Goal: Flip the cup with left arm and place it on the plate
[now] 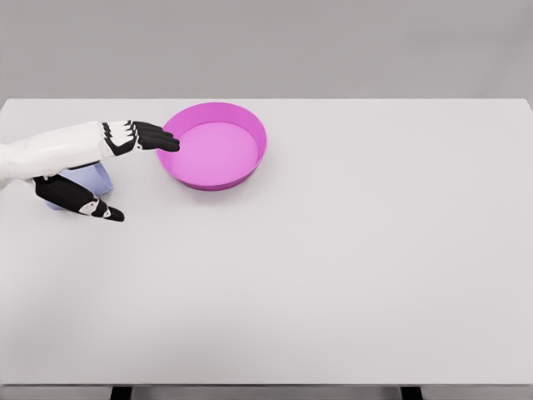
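A white robot arm reached in from the left edge of the frame, its black-fingered left robot hand [100,171] spread wide above a pale lavender cup [87,181] at the upper left of the white table [333,267]. The fingers [154,138] stretched flat toward the right, their tips over the left rim of a magenta plate [250,125], while the thumb [79,198] pointed down and to the right in front of the cup. The cup sat on the table between thumb and fingers, mostly hidden by the arm; whether the hand touched it could not be told. The plate, round with a raised rim, lay in the upper middle of the frame, right of the cup. The right arm was out of sight.
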